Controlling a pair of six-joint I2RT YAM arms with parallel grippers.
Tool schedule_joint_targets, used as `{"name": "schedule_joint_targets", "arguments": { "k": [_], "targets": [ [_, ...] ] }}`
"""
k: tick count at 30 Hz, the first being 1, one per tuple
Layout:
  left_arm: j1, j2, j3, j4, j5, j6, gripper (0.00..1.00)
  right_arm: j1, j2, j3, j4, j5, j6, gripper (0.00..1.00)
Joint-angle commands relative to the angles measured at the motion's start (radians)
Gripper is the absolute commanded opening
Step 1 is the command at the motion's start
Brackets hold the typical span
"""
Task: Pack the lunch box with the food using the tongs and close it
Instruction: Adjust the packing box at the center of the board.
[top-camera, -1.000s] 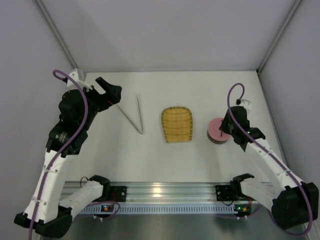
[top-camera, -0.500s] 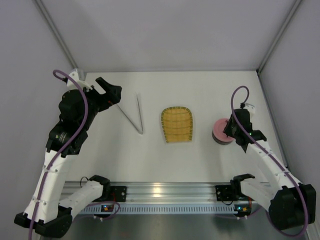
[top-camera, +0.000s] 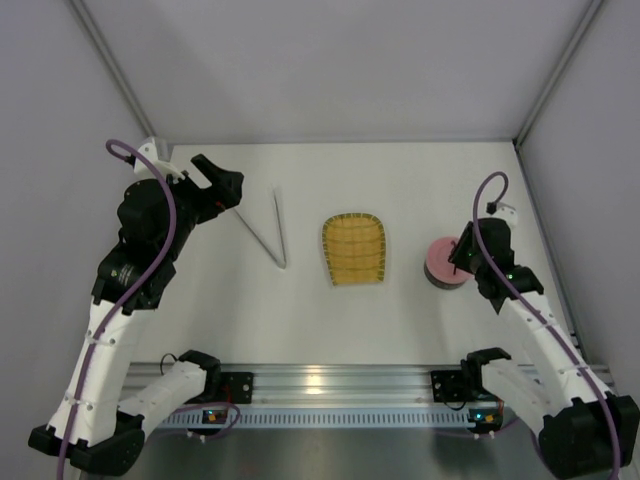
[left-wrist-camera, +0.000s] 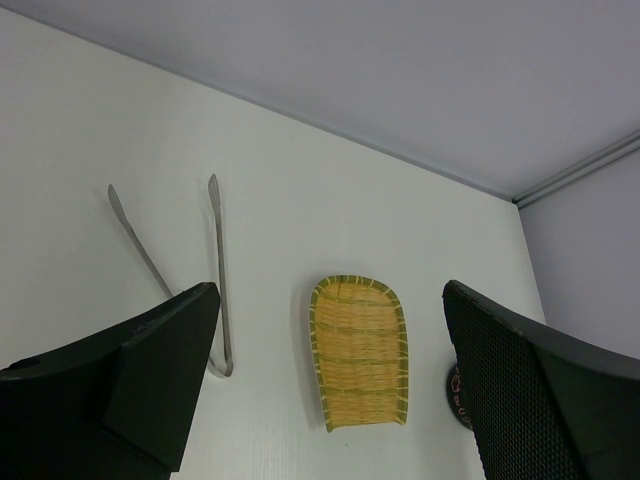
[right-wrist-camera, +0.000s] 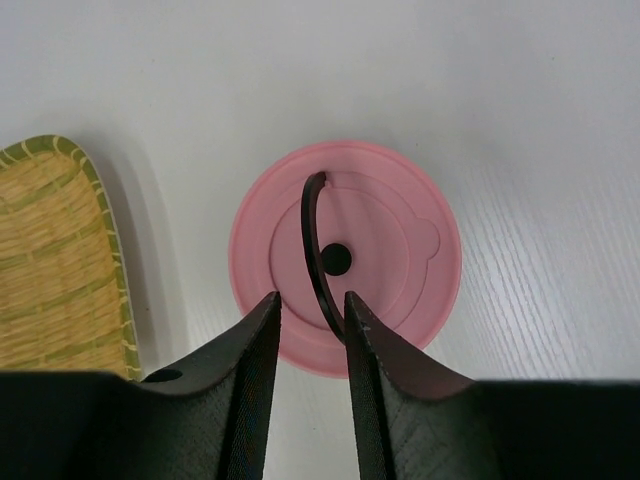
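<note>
Two arms: left jaws spread wide, upper left of overhead frame, near tongs (left-wrist-camera: 221, 280); right jaws narrow, astride black handle (right-wrist-camera: 308, 235) of lunch box (right-wrist-camera: 390, 250), grip unclear; yellow tray (top-camera: 354, 250) mid-frame on bench (top-camera: 420, 190).

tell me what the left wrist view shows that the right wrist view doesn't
Only the left wrist view shows the long thin silver metal tongs, lying in a V on the white table. Only the right wrist view shows the thin black curved handle on the flat pink round lid, between the right gripper's fingers. Both show the yellow woven tray and the lunch box, a mere sliver of its dark side in the left view.
</note>
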Motion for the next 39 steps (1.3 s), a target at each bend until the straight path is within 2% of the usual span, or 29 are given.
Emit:
{"name": "schedule_joint_targets", "arguments": {
  "k": [1, 6, 17, 23, 30, 39],
  "targets": [
    [0.004, -0.002, 0.013, 0.034, -0.001, 0.012, 0.98, -0.023, -0.038, 0.072, -0.013, 0.069, 0.015, 0.32],
    [0.006, -0.003, 0.013, 0.032, -0.002, 0.012, 0.98, -0.072, -0.032, 0.057, -0.025, 0.105, 0.039, 0.31],
    [0.004, -0.005, 0.008, 0.034, -0.004, 0.011, 0.98, -0.161, 0.034, 0.009, 0.033, 0.039, 0.038, 0.31],
    [0.004, -0.006, 0.008, 0.034, -0.005, 0.012, 0.98, -0.197, 0.082, -0.074, 0.113, -0.001, 0.056, 0.31],
    [0.004, -0.006, 0.007, 0.029, -0.008, 0.015, 0.98, -0.205, 0.16, -0.114, 0.174, -0.032, 0.065, 0.3],
    [0.004, -0.006, 0.007, 0.034, -0.007, 0.012, 0.98, -0.205, 0.117, -0.094, 0.139, -0.007, 0.052, 0.31]
  ]
}}
